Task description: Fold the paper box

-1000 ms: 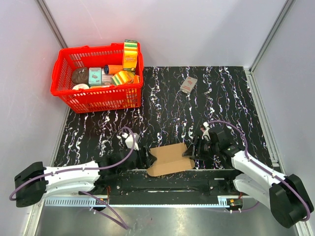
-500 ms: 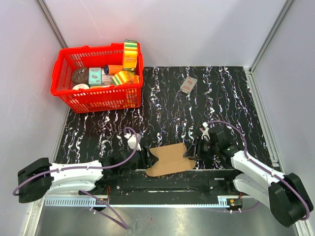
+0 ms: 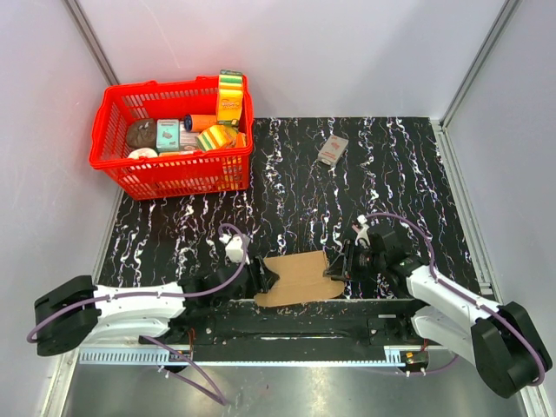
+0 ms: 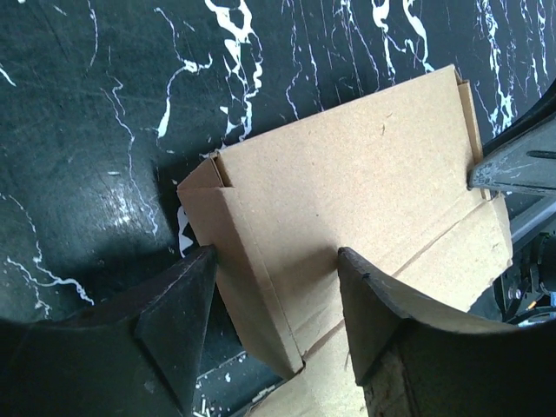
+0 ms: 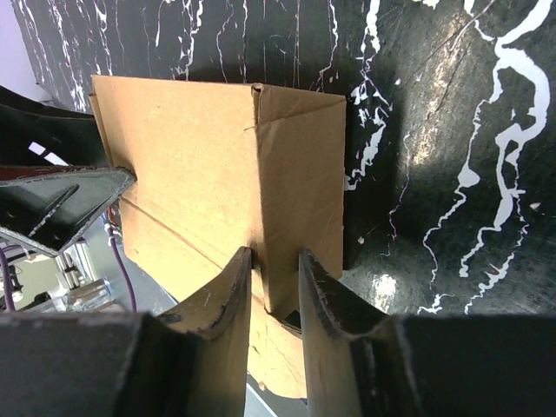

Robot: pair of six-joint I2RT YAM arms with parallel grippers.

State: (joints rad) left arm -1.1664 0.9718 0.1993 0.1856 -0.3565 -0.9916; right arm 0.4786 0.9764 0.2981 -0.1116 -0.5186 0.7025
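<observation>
Item: mostly folded brown die-cut cardboard box (image 3: 300,278), lying between my claws.
Left claw (image 4: 276,261): moved in over left wall (image 4: 239,252); jaws narrower, apart, astride it.
Right claw (image 5: 274,256): jaws drawn in round raised crease (image 5: 258,174); grip unconfirmed.
Meaning: folding nearly done, last flap still open.
</observation>
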